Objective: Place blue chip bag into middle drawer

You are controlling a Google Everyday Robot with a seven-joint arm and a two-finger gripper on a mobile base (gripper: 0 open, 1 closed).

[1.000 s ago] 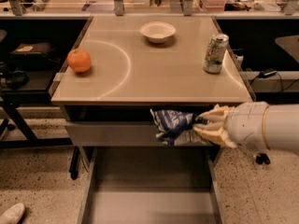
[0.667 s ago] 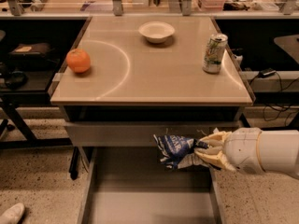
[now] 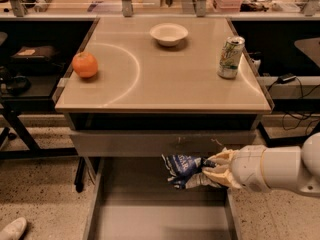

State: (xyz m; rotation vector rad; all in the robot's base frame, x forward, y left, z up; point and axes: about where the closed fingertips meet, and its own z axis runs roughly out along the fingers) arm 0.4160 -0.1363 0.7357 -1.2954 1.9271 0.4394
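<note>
Your gripper (image 3: 214, 167) reaches in from the right, below the table (image 3: 165, 84) top, its fingers clamped on the right end of the blue chip bag (image 3: 182, 169). The bag sticks out to the left of them, crumpled and held clear of any surface. It hangs over the rear part of the open middle drawer (image 3: 160, 221), just below the scuffed drawer front (image 3: 150, 143). On the table sit an orange (image 3: 85, 64), a bowl (image 3: 169, 34) and a soda can (image 3: 230, 57).

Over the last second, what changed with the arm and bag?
The gripper, shut on the blue chip bag throughout, came down from level with the drawer front to just over the open middle drawer. Nothing was let go. The orange, bowl and soda can stayed put.
</note>
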